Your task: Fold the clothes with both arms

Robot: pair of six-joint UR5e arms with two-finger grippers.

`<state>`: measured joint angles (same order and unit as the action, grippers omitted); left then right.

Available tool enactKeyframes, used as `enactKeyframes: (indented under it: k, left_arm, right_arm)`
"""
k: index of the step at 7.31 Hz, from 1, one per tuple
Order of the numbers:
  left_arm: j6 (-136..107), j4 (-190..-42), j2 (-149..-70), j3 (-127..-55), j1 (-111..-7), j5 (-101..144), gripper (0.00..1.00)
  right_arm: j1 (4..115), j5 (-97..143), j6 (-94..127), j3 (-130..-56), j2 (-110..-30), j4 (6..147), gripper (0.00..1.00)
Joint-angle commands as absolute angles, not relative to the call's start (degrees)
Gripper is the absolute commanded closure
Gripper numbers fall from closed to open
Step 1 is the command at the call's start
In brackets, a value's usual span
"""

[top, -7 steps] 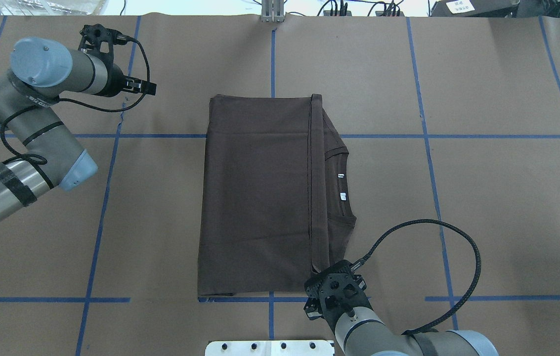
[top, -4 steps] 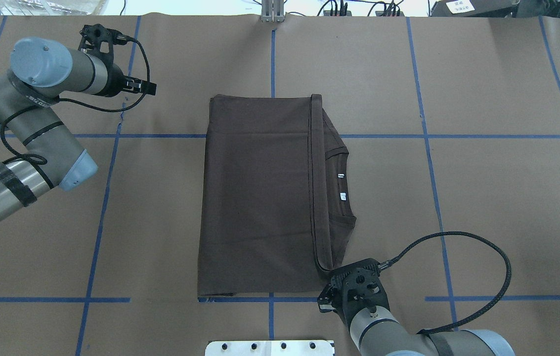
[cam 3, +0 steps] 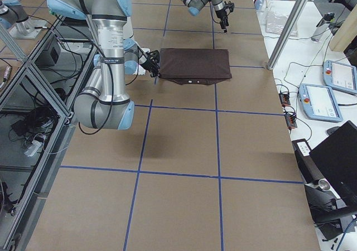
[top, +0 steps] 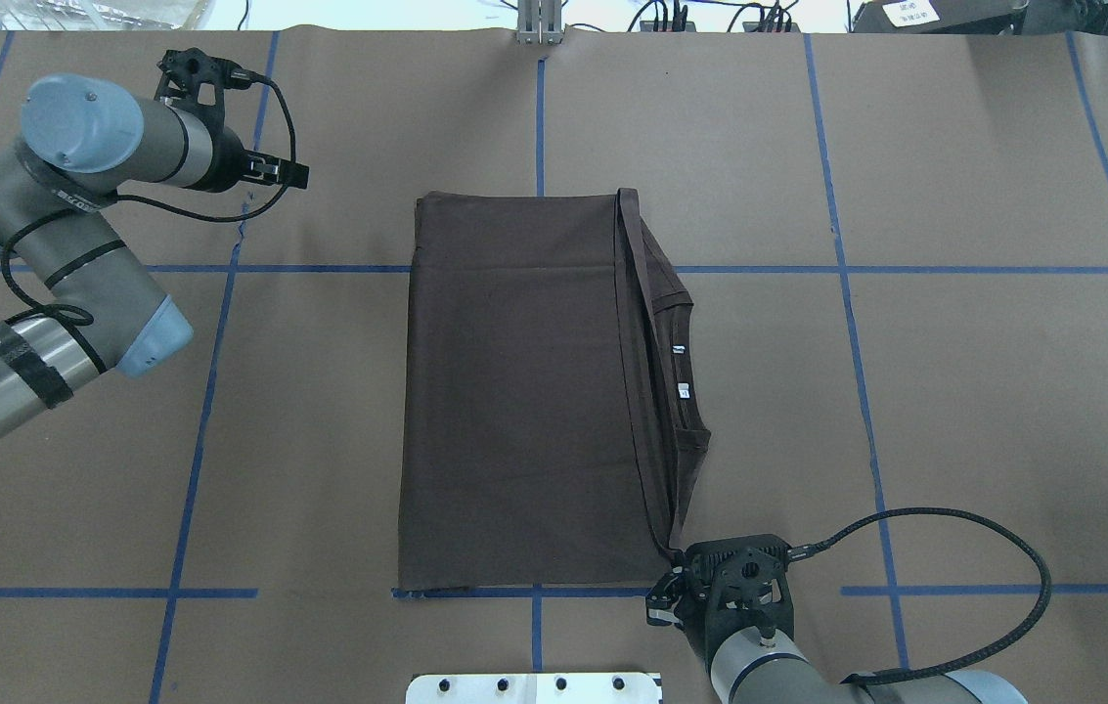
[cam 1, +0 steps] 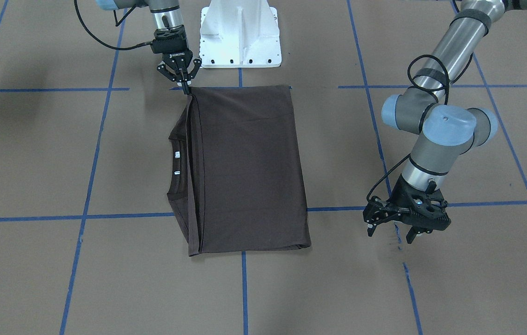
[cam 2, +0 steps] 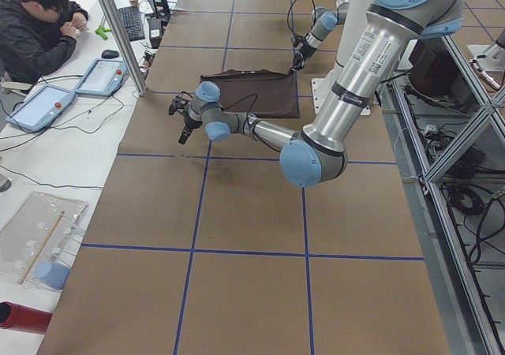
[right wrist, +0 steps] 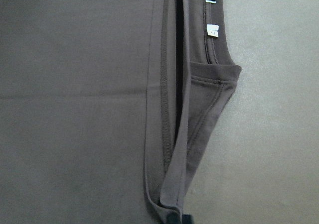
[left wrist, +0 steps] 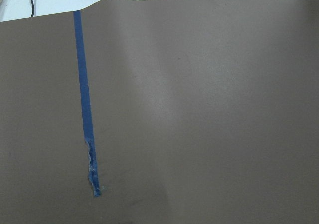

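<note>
The dark brown T-shirt (top: 514, 391) lies folded into a tall rectangle at the table's middle, with its collar and pale labels (top: 682, 389) showing along the right side. My right gripper (cam 1: 183, 87) is shut on the shirt's near right hem corner, and the hem edge runs slanted from there up to the far corner. In the right wrist view the hem strip (right wrist: 172, 174) converges to the pinch at the bottom edge. My left gripper (cam 1: 392, 231) is open and empty, low over bare paper well left of the shirt (cam 1: 244, 167).
The white pedestal base (cam 1: 240, 32) stands just on my side of the shirt's near edge. Blue tape lines (top: 539, 269) cross the brown paper. My right arm's black cable (top: 1003, 577) loops at the near right. An operator (cam 2: 35, 28) sits beyond the far edge.
My right gripper has moved right and slightly nearer the robot, dragging the near hem corner with it. The hem edge now slants. The left arm has not moved.
</note>
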<state>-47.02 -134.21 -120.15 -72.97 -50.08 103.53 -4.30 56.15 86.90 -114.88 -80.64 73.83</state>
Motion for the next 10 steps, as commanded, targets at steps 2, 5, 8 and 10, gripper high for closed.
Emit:
enactKeyframes:
  k: [2, 5, 8, 10]
  left_arm:
    - [-47.02, -134.21, -120.15, -72.95, -50.01, 103.54, 0.00]
    - [-47.02, -134.21, -120.15, -72.95, -50.01, 103.54, 0.00]
    - [-47.98, -134.21, -120.23, -73.04, -49.49, 103.54, 0.00]
    - [-48.16, -134.21, -120.15, -73.04, -49.22, 103.54, 0.00]
  right_arm:
    - [-5.01, 55.11, 89.39, -115.83, -80.86, 73.74, 0.01]
    - [-1.69, 59.58, 77.41, -116.19, -79.90, 74.18, 0.00]
    - [4.82, 68.02, 69.26, -113.05, -72.92, 82.21, 0.00]
    - [6.24, 72.31, 69.26, -111.45, -66.19, 92.69, 0.00]
